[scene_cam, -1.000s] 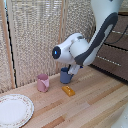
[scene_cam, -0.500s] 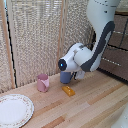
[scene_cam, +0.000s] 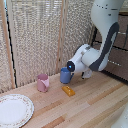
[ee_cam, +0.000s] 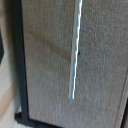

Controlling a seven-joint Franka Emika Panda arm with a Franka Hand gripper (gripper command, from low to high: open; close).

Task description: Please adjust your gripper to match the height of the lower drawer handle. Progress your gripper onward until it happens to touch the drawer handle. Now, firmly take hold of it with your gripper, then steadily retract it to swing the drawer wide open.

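Pink cup [scene_cam: 43, 82] | blue cup [scene_cam: 65, 75] | contents unseen | white plate [scene_cam: 15, 111] bare

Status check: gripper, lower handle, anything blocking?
Gripper mostly hidden behind the arm, state unknown. Lower drawer handle centred in wrist view, not yet touched. Nothing visible between camera and drawer.

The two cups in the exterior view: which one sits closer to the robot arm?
The blue cup. It stands right beside the arm's white-and-grey wrist, while the pink cup sits farther toward the exterior view's left, nearer the plate.
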